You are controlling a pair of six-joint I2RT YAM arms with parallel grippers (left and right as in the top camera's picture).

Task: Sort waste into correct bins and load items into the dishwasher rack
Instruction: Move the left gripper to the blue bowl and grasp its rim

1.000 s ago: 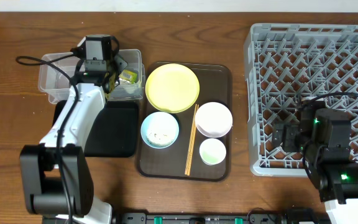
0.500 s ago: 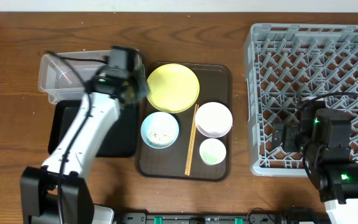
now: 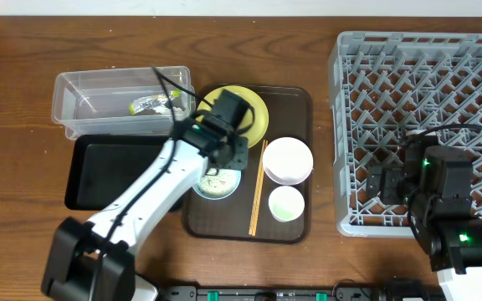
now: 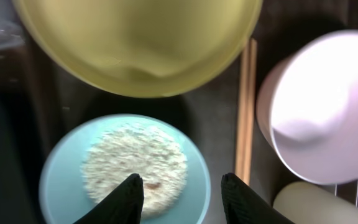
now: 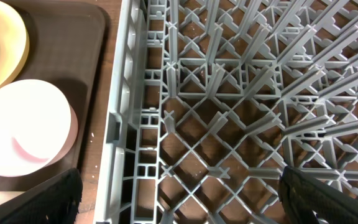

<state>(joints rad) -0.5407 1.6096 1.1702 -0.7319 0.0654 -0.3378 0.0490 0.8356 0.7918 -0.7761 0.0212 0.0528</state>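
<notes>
Rice scraps (image 4: 132, 165) are lying heaped in the light blue bowl (image 4: 61, 180), which is sitting in the near-left part of the brown serving tray (image 3: 295, 96), and I am hovering my left pincer (image 4: 182, 202) right above that bowl's far-right edge, jaws standing partway apart with nothing between them. I am judging the step in hand to be taking up this bowl so its scraps can go into a bin, most likely the black tray (image 3: 115, 171) lying just off the serving tray's left edge, since the snack wrapper (image 3: 156, 104) is already resting in the clear tub (image 3: 74, 88) beyond the serving tray's far-left corner. To do this well I am thinking of coming down with one finger inside the rim and one outside, clear of the heap, pinching only the wall and lifting level so nothing is spilling onto the serving tray. I am also minding the yellow plate (image 4: 142, 43), which is crowding the bowl from the serving tray's far-left part, and the chopsticks (image 4: 245, 112) lying along the serving tray's middle, just beside the bowl. My right pincer (image 5: 182, 202) is hanging wide and empty over the dishwasher rack (image 3: 425, 125), well off the serving tray's right edge.
</notes>
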